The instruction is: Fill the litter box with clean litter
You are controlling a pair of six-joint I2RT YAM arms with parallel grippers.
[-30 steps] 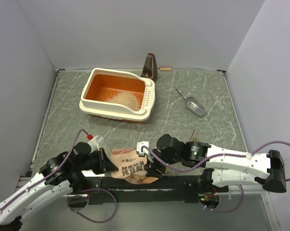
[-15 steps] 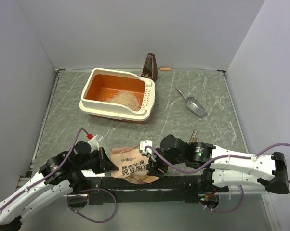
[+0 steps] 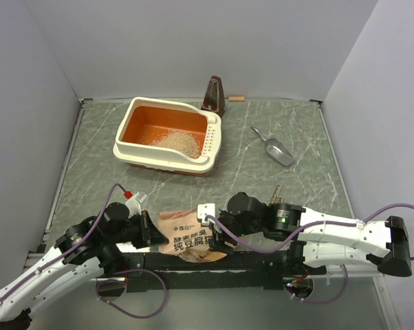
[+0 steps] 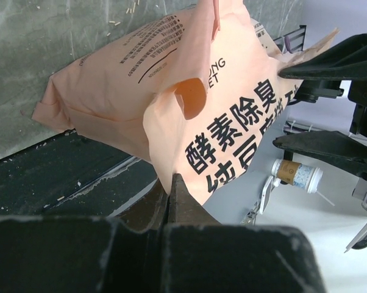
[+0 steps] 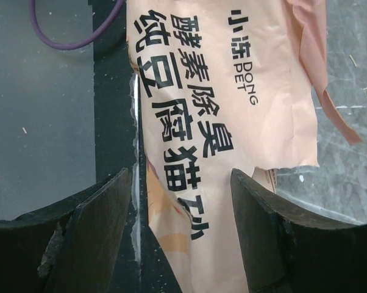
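Litter box (image 3: 193, 165), cream plastic, orange inside, holds a grainy clean litter (image 3: 176, 142) heap; well in front of it, left gripper (image 4: 174, 183) pinches the crinkled tan bag (image 3: 190, 237), right gripper (image 5: 178, 177) gapes astride it.

Crinkled matt paper bag (image 3: 188, 237); smooth glossy plastic litter box (image 3: 154, 157).

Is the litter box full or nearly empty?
Nearly empty: only a small heap of clean litter lies inside the litter box; most orange floor is bare.
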